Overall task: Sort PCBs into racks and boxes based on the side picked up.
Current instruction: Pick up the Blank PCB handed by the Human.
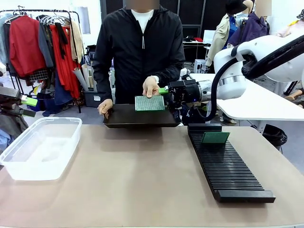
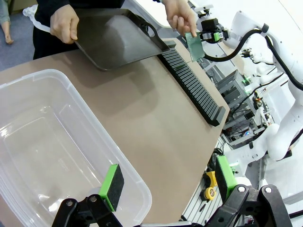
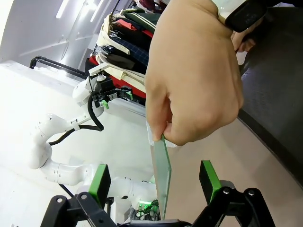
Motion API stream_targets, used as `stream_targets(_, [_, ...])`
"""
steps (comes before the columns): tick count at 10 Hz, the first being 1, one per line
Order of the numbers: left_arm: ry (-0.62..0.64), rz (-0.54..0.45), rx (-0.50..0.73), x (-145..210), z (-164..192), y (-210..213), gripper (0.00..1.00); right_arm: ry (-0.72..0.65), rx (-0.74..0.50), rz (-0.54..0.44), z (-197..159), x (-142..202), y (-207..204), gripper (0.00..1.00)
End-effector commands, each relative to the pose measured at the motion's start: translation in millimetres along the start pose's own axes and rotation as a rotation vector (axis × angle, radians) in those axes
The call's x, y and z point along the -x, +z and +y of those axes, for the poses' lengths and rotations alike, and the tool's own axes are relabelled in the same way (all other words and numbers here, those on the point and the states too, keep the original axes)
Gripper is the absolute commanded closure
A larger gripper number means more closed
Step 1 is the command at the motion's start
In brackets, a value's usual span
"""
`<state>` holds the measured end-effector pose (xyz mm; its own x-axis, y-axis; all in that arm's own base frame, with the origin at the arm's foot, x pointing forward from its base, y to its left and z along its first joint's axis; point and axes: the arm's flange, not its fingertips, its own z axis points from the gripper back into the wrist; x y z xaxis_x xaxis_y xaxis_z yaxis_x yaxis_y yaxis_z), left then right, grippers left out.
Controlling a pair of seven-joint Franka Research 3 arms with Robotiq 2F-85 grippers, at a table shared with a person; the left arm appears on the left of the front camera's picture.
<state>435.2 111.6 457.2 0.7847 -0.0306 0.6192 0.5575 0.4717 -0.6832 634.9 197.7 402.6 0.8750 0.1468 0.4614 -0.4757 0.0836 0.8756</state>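
Right gripper (image 3: 152, 182), green-padded, spread wide, and between its fingers here's the thin pale-green rectangular circuit board (image 3: 163, 172), pinched in the person's hand (image 3: 194, 75)! Stiff, light, likely slick: take it low by both faces, gently. Pad contact? Hard to judge edge-on.

- Left of the rack (image 1: 232, 166): bare tabletop (image 1: 137, 180), room to pass as far as the clear tub (image 1: 42, 152).
- Above the rack's near slots: free room.
- Rack's far slots: 1 standing PCB (image 1: 215, 137) in the way.
- Left of the rack's far end: tray (image 1: 140, 116), 2 hands (image 1: 104, 107) (image 1: 151, 87), 1 held PCB (image 1: 149, 103) and right pincer (image 3: 154, 182) obstruct.
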Motion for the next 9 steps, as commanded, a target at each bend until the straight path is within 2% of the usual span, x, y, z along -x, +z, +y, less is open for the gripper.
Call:
stream_targets(1, [-0.001,-0.004,0.004,0.5,-1.6,0.8,0.00,-0.009,-0.027,0.004,-2.5,-9.9,-4.0,0.00])
stream_targets(3, [-0.001,-0.004,0.004,0.5,-1.6,0.8,0.00,-0.002,-0.043,0.000,-3.7,-10.5,-6.1,0.00])
stream_targets(5, [-0.001,-0.004,0.004,0.5,-1.6,0.8,0.00,0.001,-0.055,-0.005,-4.8,-11.2,-8.5,0.08])
stream_targets(6, [-0.001,-0.004,0.004,0.5,-1.6,0.8,0.00,0.002,-0.059,-0.005,-5.1,-11.4,-9.6,0.13])
stream_targets(9, [-0.001,-0.004,0.004,0.5,-1.6,0.8,0.00,-0.002,-0.066,-0.023,-7.4,-12.4,-13.2,0.39])
